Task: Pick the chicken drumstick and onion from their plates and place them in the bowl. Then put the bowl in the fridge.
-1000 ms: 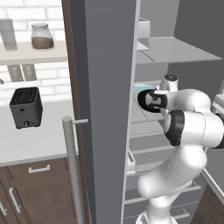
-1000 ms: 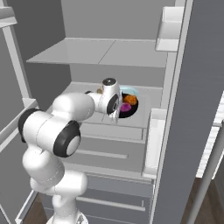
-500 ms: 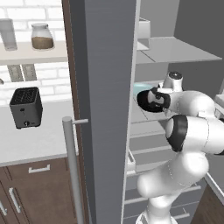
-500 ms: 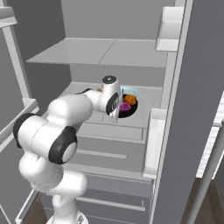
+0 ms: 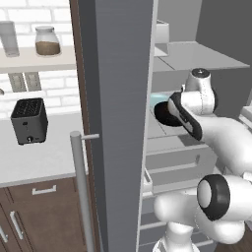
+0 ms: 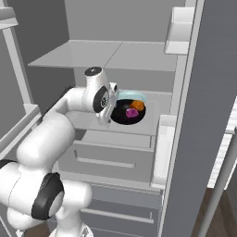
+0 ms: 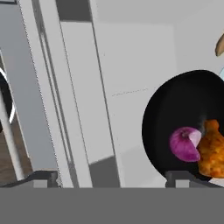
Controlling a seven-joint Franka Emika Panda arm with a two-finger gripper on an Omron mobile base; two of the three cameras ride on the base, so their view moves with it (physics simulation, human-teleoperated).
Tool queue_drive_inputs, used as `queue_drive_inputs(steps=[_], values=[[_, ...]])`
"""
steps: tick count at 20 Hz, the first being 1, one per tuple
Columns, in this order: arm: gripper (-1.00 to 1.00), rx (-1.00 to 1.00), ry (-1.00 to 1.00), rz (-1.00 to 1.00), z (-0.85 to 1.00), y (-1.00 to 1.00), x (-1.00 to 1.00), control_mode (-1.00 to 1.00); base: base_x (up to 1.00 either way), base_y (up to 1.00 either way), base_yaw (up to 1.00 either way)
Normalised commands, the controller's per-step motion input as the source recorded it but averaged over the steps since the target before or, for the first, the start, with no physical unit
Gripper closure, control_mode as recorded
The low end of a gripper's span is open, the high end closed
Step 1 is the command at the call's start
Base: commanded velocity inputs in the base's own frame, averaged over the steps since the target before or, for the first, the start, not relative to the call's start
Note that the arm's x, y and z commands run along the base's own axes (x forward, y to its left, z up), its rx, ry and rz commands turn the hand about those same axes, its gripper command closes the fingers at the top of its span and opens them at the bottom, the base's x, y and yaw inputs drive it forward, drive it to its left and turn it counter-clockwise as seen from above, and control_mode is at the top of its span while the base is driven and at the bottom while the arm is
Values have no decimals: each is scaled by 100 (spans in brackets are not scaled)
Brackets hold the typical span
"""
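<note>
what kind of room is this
A kitchen, it seems, in a rendered scene. A tall grey fridge stands open, with a black bowl of food on its shelf. Beside it, a toaster sits on a counter over brown cabinets, below a jar on a shelf.

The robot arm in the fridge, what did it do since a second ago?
The white robot hand pulled back a little from the round black bowl. The bowl stayed on the pale grey fridge shelf, with the purple-red onion and the orange-brown drumstick inside.
</note>
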Motion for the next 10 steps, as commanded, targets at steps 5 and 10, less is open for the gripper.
queue_drive_inputs(steps=[5, 10], values=[[-100, 11, 5, -14, 48, 53, -100, -100, 0, 0, 0], [-100, 22, 1, -21, 45, 14, -100, -100, 0, 0, 0]])
